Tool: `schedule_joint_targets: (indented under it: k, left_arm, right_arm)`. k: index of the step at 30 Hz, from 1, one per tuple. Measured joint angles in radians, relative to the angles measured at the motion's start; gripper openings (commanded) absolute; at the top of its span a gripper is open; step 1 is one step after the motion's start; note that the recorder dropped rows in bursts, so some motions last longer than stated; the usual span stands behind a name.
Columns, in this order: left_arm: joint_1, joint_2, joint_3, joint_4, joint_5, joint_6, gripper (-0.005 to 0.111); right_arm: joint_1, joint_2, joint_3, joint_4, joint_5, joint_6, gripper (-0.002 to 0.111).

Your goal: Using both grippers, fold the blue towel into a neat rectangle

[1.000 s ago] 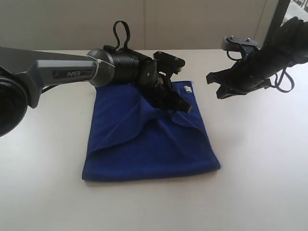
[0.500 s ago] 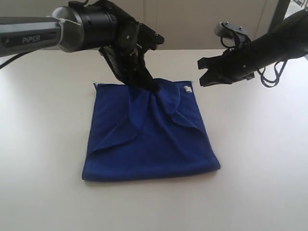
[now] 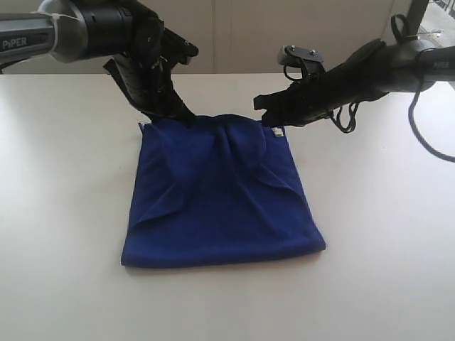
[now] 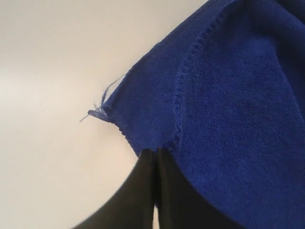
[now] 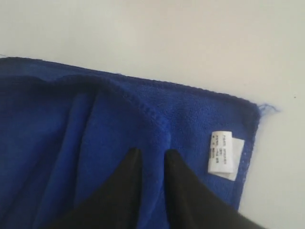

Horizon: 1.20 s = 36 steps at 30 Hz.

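Observation:
The blue towel lies on the white table, with loose folds running across its far half. My left gripper is at the towel's far left corner. In the left wrist view its black fingers are pressed together on the stitched hem of the towel, beside a frayed corner. My right gripper hovers over the far right corner, near the white tag. In the right wrist view this gripper has a small gap between its fingers, over the towel, left of the tag.
Both black arms reach in from the sides, the left arm from the upper left and the right arm from the upper right, with a cable loop hanging below it. A pale wall stands behind the table.
The left gripper has moved from mid-towel back and left to the far left corner. The right gripper came left and slightly back to the tagged corner, its fingers now apart.

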Motion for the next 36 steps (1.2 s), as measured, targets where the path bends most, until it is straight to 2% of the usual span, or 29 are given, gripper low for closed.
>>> schedule_joint_targets:
  k: [13, 18, 20, 36]
  left_arm:
    - [0.015, 0.0, 0.0, 0.002, -0.005, 0.011, 0.0]
    - [0.015, 0.0, 0.0, 0.037, 0.006, 0.012, 0.0]
    - [0.015, 0.0, 0.0, 0.074, 0.026, 0.014, 0.0]
    - [0.051, 0.016, 0.02, 0.126, 0.053, 0.014, 0.0]
  right_arm:
    - [0.029, 0.067, -0.035, 0.026, -0.042, -0.002, 0.023]
    - [0.029, 0.079, -0.035, 0.026, -0.051, -0.002, 0.039]
    - [0.029, 0.079, -0.035, 0.026, -0.051, -0.002, 0.042]
    - [0.041, 0.073, -0.035, 0.098, -0.001, 0.0, 0.042]
